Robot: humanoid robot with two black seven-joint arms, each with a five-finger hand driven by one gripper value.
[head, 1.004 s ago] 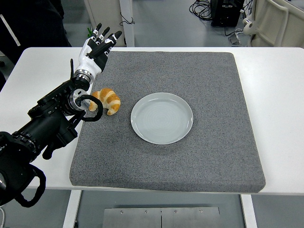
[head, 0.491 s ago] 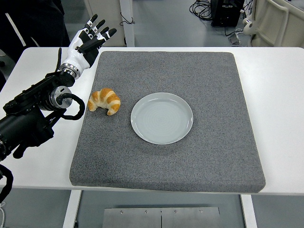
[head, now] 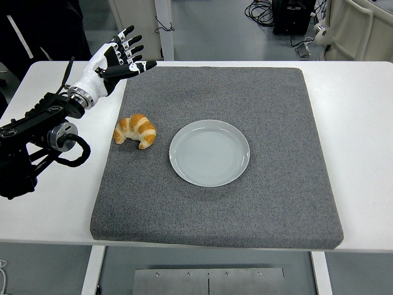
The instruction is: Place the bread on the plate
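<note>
**Left hand open above the mat's far-left corner; croissant on the mat beside the plate**

The left hand [head: 113, 61] was raised over the far-left corner of the grey mat [head: 276, 203], its white-and-black fingers [head: 138, 65] spread and pointing toward the right, holding nothing. Its black arm [head: 34, 135] entered from the left edge and crossed the bare white table [head: 356, 123] just beside the mat's left border. The bread, a golden croissant [head: 136, 130], lay on the mat near that left border, its curved back toward the far side and its two tips toward the near side. It was well apart from the hand and untouched. The pale blue-grey plate [head: 209, 153] sat near the mat's middle, just to the right of the croissant; a narrow strip of mat appeared to separate the two, though the gap was slight from this angle. Nothing rested on the plate. Dark clothing of a person [head: 43, 27] showed at the upper left, behind the table's far edge.
</note>
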